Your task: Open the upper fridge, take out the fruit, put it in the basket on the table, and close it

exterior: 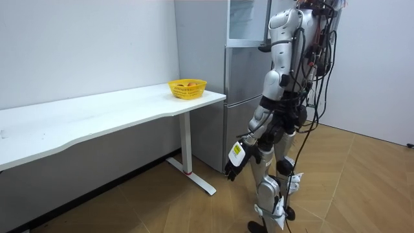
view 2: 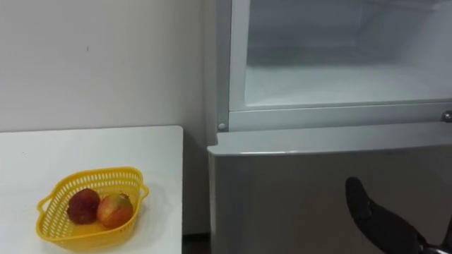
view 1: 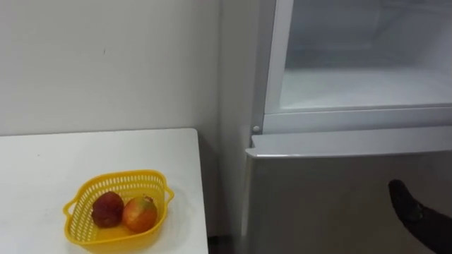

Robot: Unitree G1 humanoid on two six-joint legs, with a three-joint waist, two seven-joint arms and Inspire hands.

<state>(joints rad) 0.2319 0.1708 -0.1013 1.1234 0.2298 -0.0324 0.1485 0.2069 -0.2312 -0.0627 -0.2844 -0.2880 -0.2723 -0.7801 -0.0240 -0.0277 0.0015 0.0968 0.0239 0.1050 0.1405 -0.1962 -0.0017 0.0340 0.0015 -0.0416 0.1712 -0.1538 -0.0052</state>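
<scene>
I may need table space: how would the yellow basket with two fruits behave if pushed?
The yellow basket looks like perforated plastic, so probably light and slightly flexible. On the smooth white table it should slide readily. The two fruits lie loose and may roll inside.

Plain white wall point(exterior: 90, 45) behind a long white tabletop point(exterior: 97, 113), which stands on white metal legs point(exterior: 189, 145) with its back edge along that wall. Light wood plank floor point(exterior: 369, 188). Second white wall point(exterior: 381, 71) at the room view's right. Lighting even.
</scene>
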